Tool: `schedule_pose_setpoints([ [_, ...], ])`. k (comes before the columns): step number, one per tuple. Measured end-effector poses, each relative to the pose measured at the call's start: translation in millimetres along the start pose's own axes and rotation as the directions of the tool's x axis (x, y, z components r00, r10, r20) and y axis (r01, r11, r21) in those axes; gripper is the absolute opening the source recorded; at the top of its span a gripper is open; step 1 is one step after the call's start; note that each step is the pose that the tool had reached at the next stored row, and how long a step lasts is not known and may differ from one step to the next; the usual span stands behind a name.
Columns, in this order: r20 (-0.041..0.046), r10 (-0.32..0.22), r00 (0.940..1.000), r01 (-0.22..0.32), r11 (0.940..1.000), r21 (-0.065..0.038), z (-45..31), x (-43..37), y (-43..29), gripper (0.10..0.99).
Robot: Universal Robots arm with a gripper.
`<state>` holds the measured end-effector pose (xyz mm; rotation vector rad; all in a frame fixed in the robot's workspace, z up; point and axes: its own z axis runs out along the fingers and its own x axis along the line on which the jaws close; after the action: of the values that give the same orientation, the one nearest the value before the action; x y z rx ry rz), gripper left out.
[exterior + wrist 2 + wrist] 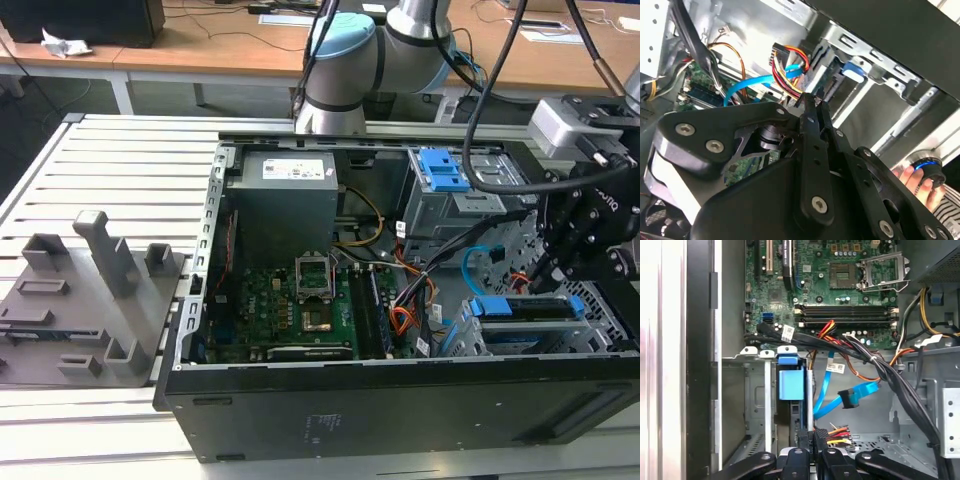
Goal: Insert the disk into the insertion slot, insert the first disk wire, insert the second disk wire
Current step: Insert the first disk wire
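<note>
**A:** Where was the disk (525, 308)?

**B:** Down in the insertion slot (756, 405), at the near edge of the computer case (400, 405), by the corner on the exterior view's right. Its blue carrier showed between the bay's grey walls.

**A:** And the gripper (812, 436)?

**B:** Dipped into that same corner of the case, right at the disk. In both wrist views the jaws were pressed close together, pinching the first disk wire (841, 432) at its plug end. Orange, red and black strands fanned out beside the pinch.

**A:** Was the plug home in the disk?

**B:** Couldn't tell, the gripper hid the joint.

**A:** The second disk wire (826, 396)?

**B:** It looped light blue just beside the carrier. Its plug hung free, apart from the disk.

**A:** What else was in there?

**B:** The motherboard (840, 275) lay across the middle of the case, and a black cable bundle (900, 385) crossed between it and the bay. In the second wrist view, a person's hand (916, 179) rested on a round thing with a blue glow, outside the case. The case itself stood on a slatted table (130, 160), toward its near edge.
</note>
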<state>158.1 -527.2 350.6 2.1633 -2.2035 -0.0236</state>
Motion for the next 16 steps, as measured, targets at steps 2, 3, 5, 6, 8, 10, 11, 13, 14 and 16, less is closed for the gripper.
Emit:
schedule_pose_setpoints([
  [2,0.0001,0.000,1.0000,0.000,1.0000,0.000,0.4,0.5,-1.3,0.161],
  [3,0.0002,0.000,1.0000,0.000,1.0000,0.000,0.9,0.5,-2.6,0.161],
  [5,-0.0002,0.000,1.0000,0.000,1.0000,0.000,1.5,0.8,-4.1,0.161],
  [6,-0.0003,0.000,1.0000,0.000,1.0000,0.000,1.7,1.4,-4.4,0.161],
  [8,-0.0001,0.000,1.0000,0.000,1.0000,0.000,2.4,3.2,-5.3,0.161],
  [10,0.0000,0.000,1.0000,0.000,1.0000,0.000,3.0,3.4,-6.2,0.161],
  [11,-0.0001,0.000,1.0000,0.000,1.0000,0.000,3.5,3.7,-6.8,0.161],
  [13,-0.0002,0.000,1.0000,0.000,1.0000,0.000,4.2,5.0,-7.0,0.161],
  [14,-0.0002,0.000,1.0000,0.000,1.0000,0.000,4.3,6.1,-7.1,0.161],
  [16,0.0003,0.000,1.0000,0.000,1.0000,0.000,4.4,8.2,-7.2,0.161],
])
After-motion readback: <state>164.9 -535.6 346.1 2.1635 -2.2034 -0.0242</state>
